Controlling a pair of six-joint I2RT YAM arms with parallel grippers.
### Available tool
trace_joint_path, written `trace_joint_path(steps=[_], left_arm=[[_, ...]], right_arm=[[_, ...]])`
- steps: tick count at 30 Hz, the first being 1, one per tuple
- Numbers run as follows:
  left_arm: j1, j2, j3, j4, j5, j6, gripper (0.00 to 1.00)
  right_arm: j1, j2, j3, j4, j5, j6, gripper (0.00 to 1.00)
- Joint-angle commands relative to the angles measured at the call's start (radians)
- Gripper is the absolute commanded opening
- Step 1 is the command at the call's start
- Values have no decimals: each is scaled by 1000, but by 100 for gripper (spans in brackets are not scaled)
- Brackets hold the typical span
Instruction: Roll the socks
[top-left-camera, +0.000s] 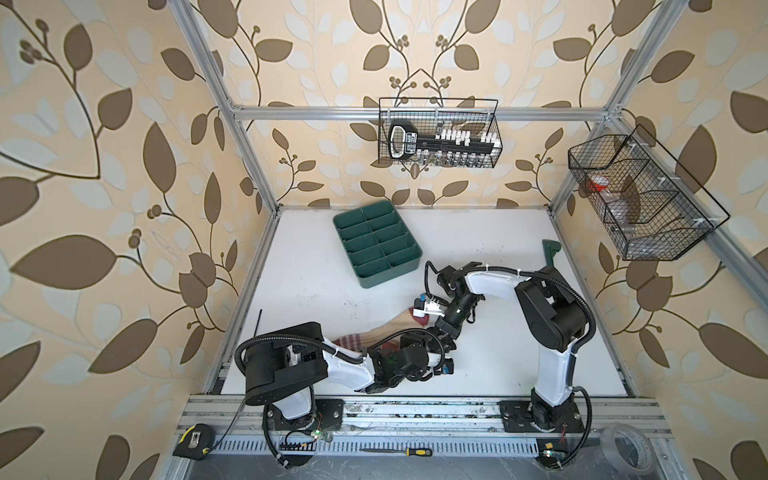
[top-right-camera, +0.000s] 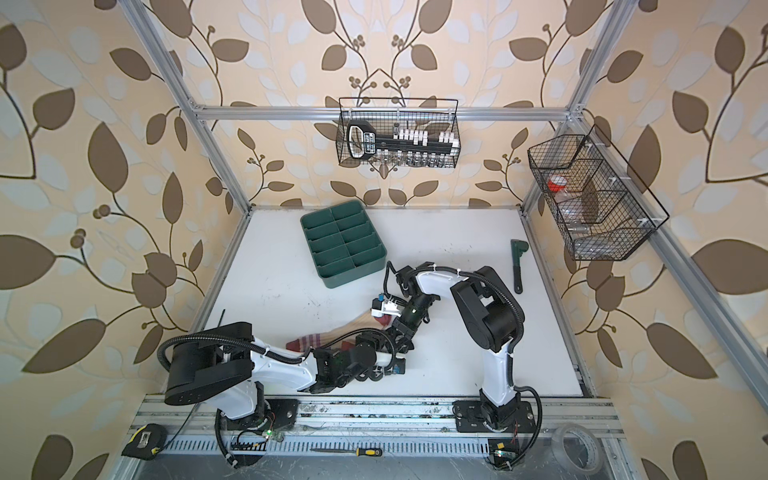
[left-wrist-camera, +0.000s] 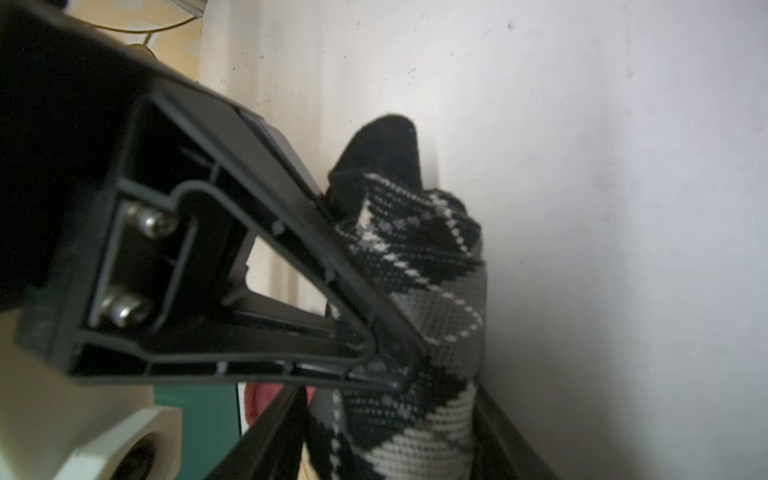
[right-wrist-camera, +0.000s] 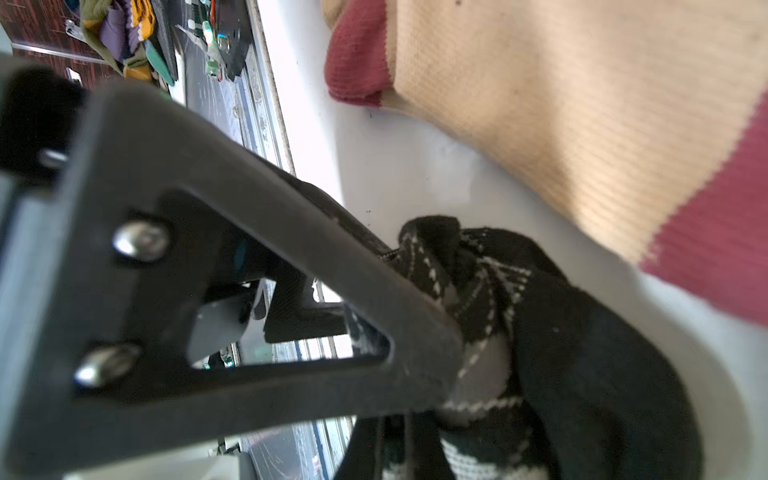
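I've got the right end effector (right-wrist-camera: 419, 307) clenched on the bunched black argyle sock (left-wrist-camera: 436, 291), just beside the beige sock (right-wrist-camera: 540, 124) on the desk (right-wrist-camera: 415, 166). The left end effector (left-wrist-camera: 449, 399) straddles it too, can't tell if it's gripping.

A table (top-left-camera: 316, 291) holds a divided tray (top-left-camera: 377, 245) at the back, left of centre, and a hand tool (top-left-camera: 550, 254) near the right edge. Toward the front middle a flat sock (top-left-camera: 388, 330) lies slantwise, its right end farther back. Just in front of that end a bunched sock (left-wrist-camera: 436, 291) sits between the fingers of the left gripper (left-wrist-camera: 440, 374), and the right gripper (right-wrist-camera: 453, 374) pinches it from behind. A wire basket (top-left-camera: 438, 133) hangs on the back rail, a second wire basket (top-left-camera: 640, 195) on the right rail. On the front ledge lie a tape measure (top-left-camera: 193, 441) at left, a screwdriver (top-left-camera: 405, 451) in the middle and a tape roll (top-left-camera: 627, 449) at right.
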Motion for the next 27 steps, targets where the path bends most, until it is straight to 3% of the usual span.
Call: trace_joint_path(steps=[1, 6, 9, 10, 14, 16, 18, 20, 21, 27], left_arm=[[-10, 34, 13, 46, 6, -33, 47], [-24, 74, 43, 29, 21, -49, 15], [-26, 75, 54, -15, 30, -67, 6], [-26, 70, 55, -32, 39, -74, 5], [-27, 37, 67, -115, 78, -106, 4], [-27, 19, 74, -170, 101, -114, 3], [-27, 5, 83, -221, 124, -130, 3], [-26, -5, 94, -265, 145, -149, 3], [-27, -8, 101, -286, 153, -156, 3], [-25, 3, 161, -453, 300, -206, 3]], right_arm=[[-1, 46, 5, 61, 66, -17, 1], [-1, 47, 8, 72, 61, -1, 3], [-1, 44, 11, 85, 64, 19, 10], [-2, 37, 12, 92, 72, 27, 14], [-12, -7, 17, 109, 97, 54, 46], [-18, -56, 8, 107, 119, 49, 67], [-27, -117, -13, 109, 138, 36, 81], [-48, -191, -40, 133, 166, 37, 83], [-64, -236, -59, 155, 191, 49, 96], [-225, -558, -192, 414, 459, 165, 97]])
